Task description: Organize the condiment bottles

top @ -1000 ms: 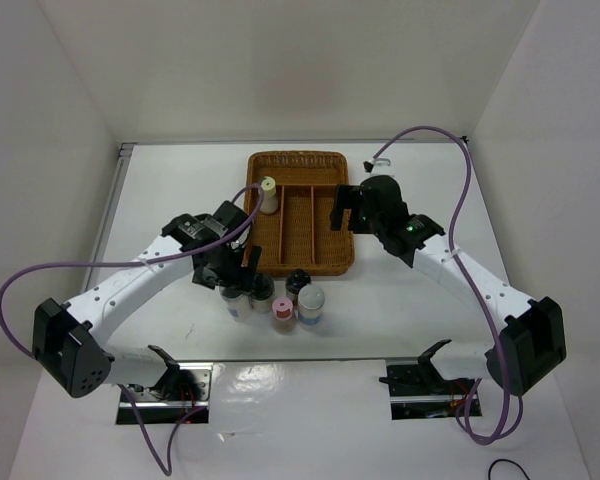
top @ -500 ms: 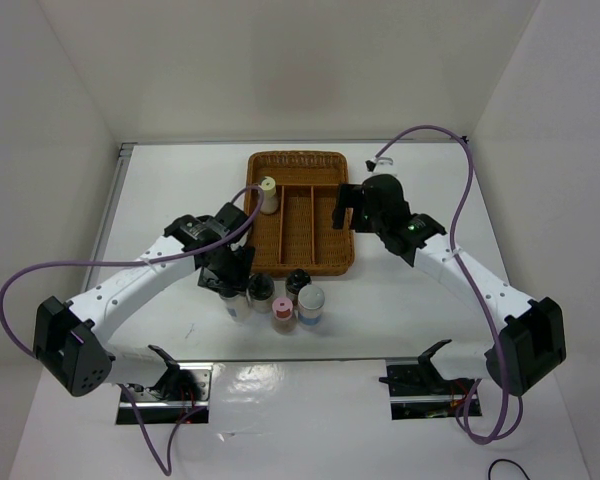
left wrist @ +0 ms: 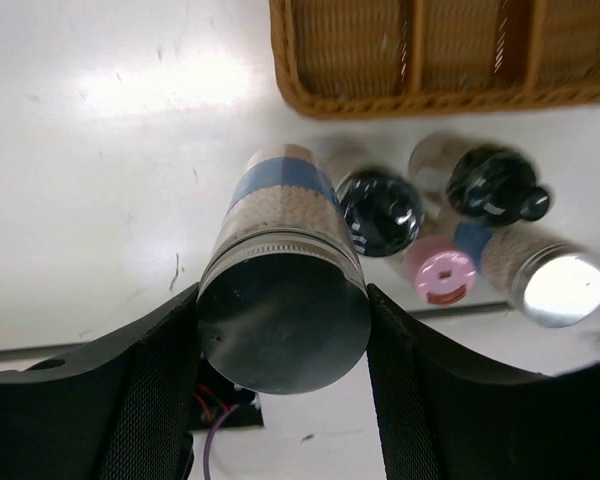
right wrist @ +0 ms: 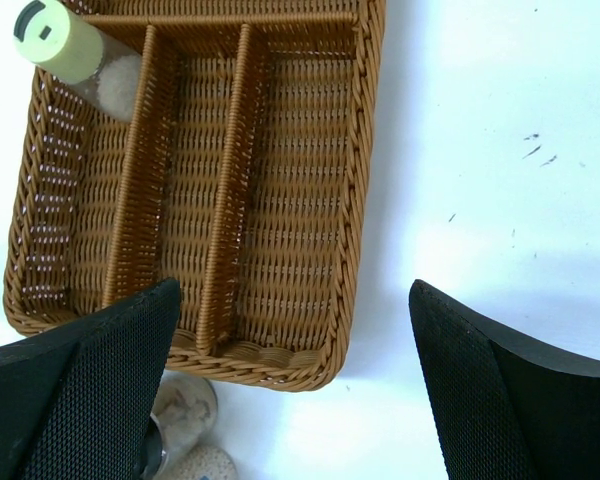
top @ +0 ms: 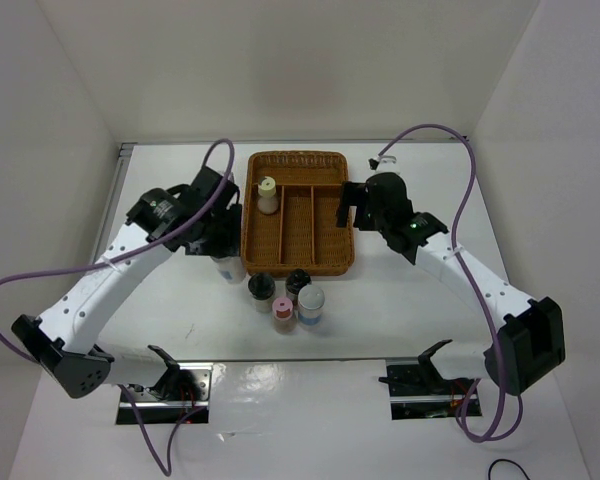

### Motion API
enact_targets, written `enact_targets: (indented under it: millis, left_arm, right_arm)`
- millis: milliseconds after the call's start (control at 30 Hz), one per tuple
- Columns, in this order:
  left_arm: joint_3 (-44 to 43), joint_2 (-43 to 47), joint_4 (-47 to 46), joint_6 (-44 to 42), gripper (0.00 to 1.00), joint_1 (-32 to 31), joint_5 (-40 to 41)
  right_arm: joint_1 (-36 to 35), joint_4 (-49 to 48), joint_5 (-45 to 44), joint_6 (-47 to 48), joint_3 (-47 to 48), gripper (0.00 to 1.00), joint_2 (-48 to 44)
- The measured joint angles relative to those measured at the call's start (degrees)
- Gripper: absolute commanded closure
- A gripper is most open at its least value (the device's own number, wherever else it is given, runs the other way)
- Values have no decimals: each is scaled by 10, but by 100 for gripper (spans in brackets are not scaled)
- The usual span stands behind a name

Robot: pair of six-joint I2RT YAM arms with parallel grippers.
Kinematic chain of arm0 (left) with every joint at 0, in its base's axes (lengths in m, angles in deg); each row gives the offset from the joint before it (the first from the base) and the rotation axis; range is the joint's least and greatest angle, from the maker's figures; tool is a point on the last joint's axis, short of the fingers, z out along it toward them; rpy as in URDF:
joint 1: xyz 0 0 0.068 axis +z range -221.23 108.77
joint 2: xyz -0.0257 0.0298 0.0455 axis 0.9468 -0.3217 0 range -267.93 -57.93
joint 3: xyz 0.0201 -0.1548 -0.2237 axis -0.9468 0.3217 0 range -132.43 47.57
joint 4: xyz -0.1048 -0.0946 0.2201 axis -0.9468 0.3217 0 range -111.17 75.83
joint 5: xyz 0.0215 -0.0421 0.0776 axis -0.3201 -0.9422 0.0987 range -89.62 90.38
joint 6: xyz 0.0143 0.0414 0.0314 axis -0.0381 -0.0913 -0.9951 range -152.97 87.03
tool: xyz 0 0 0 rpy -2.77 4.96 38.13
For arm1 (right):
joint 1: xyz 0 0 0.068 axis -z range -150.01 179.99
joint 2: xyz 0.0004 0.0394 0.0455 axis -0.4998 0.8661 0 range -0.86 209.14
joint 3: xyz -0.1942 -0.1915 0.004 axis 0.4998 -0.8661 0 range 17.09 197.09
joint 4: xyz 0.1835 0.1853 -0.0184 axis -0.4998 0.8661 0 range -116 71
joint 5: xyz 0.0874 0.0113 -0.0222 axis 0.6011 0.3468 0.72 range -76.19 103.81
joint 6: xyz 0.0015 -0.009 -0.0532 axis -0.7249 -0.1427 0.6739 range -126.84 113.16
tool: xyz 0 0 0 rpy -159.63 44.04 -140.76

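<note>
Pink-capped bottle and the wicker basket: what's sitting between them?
Two small black-capped shaker bottles stand side by side between the brown wicker basket and the pink-capped shaker bottle; the top view shows it.

The left pincer [top: 222,243], which a second earlier stood wide over the front group of bottles [top: 283,314], closed on the blue-labelled shaker bottle [left wrist: 283,200]. The left arm then swung back and to the left. It carried that bottle out of the group to just beside the wicker basket's [top: 320,268] near left corner.
</note>
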Motion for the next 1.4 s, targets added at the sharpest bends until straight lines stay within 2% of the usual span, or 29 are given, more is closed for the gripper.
enact_targets:
  millis: [167, 333, 600, 867, 1067, 1267, 1400]
  left_arm:
    - [-118, -25, 5, -15, 48, 5, 43]
    - [-231, -118, -26, -57, 48, 10, 52]
    - [-362, -269, -95, -140, 48, 13, 42]
    - [-411, -369, -186, -206, 48, 21, -11]
    - [-503, -468, -194, -232, 48, 32, -42]
    - [-636, -572, -172, -245, 50, 48, -57]
    - [-667, -599, -158, -246, 51, 64, -70]
  right_arm:
    - [9, 0, 0, 3, 0, 2, 13]
    - [36, 0, -3, 1, 0, 2, 24]
    - [81, 0, -9, -1, 0, 2, 5]
    - [126, 0, -12, -6, -28, 2, -54]
    - [134, -2, -9, -6, -37, 2, -64]
    - [143, -4, -1, -8, -37, 2, -63]
    - [145, -4, 2, -8, -37, 2, -63]
